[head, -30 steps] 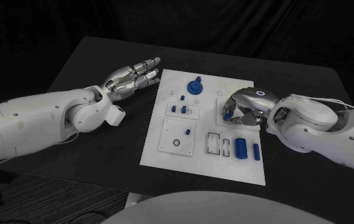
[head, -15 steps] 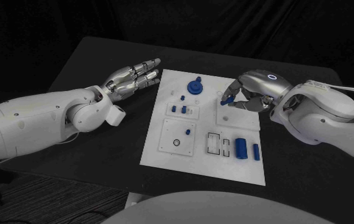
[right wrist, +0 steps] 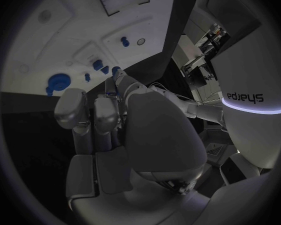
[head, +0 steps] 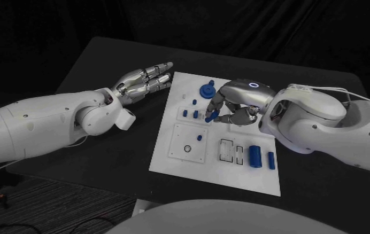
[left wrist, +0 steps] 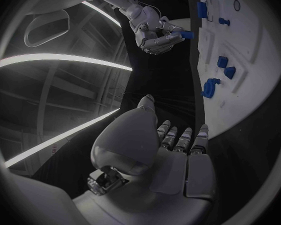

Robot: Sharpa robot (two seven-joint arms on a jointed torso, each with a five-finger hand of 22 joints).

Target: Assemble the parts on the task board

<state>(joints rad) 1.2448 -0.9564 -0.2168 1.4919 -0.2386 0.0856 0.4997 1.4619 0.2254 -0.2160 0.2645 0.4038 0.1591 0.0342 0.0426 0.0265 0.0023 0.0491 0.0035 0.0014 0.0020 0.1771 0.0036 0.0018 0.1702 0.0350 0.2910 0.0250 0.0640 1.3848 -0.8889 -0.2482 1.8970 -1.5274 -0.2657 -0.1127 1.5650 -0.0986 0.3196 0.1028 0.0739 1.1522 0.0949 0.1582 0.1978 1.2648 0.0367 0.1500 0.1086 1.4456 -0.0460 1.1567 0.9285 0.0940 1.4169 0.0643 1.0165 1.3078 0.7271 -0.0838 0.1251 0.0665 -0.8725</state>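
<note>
- The right hand (head: 231, 108) pinched a small blue part (head: 210, 115) in its fingertips, well above the task board (head: 202, 164) near two seated blue pieces (head: 190, 114).
- Judgement: the part needed squaring over its socket before any downward press.
- The left hand (head: 145, 82) hovered released, fingers extended, beside the board over the worktop (head: 115, 159).
- "sharpa" read, upside down, on the robot's body.

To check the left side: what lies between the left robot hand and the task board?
In the head view, only bare black table lies between the left robot hand and the task board.
</note>
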